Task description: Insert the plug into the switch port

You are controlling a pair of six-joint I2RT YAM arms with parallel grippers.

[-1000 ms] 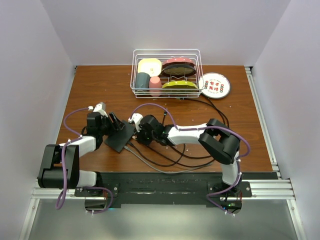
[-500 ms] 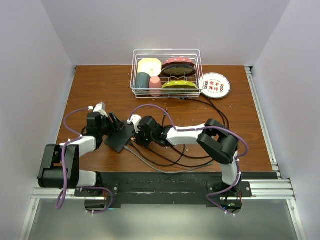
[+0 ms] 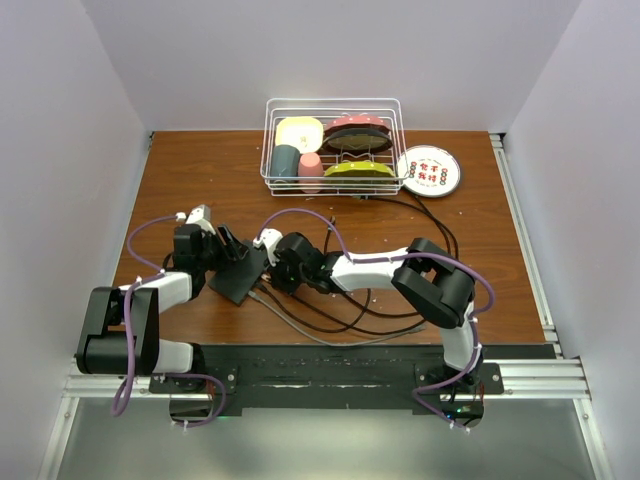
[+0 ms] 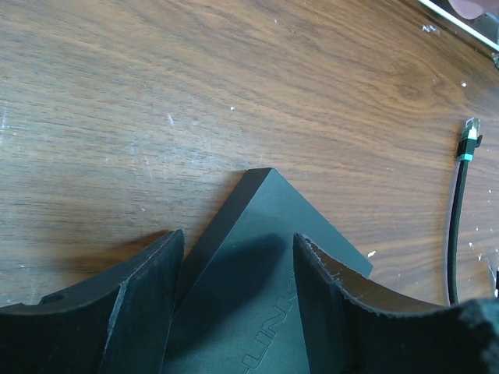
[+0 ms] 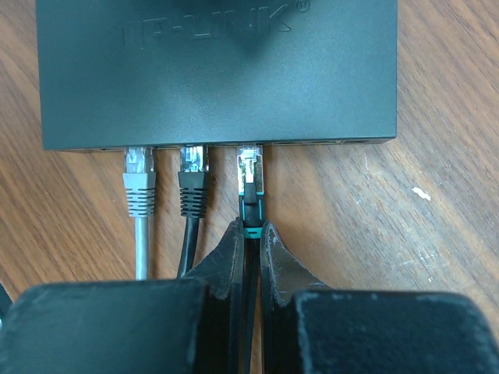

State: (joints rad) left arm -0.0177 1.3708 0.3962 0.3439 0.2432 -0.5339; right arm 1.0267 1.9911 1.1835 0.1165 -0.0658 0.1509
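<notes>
The switch (image 5: 218,70) is a flat black box lying on the wooden table, with its row of ports facing my right gripper. A grey plug (image 5: 139,178) and a black plug (image 5: 193,183) sit in two ports. My right gripper (image 5: 251,226) is shut on the teal-banded boot of a third plug (image 5: 250,175), whose clear tip stands at the mouth of the port beside them. My left gripper (image 4: 238,238) is open and straddles a corner of the switch (image 4: 265,226), one finger beside its edge and the other over its top. From above, both grippers meet at the switch (image 3: 240,275).
A loose cable end with a clear plug (image 4: 470,132) lies on the wood to the right of the switch. Black and grey cables (image 3: 340,310) loop across the table near the front. A wire dish rack (image 3: 333,145) and a round printed disc (image 3: 428,170) stand at the back.
My right arm has edged slightly left toward the switch with the plug still held. The left arm and the switch have stayed where they were.
</notes>
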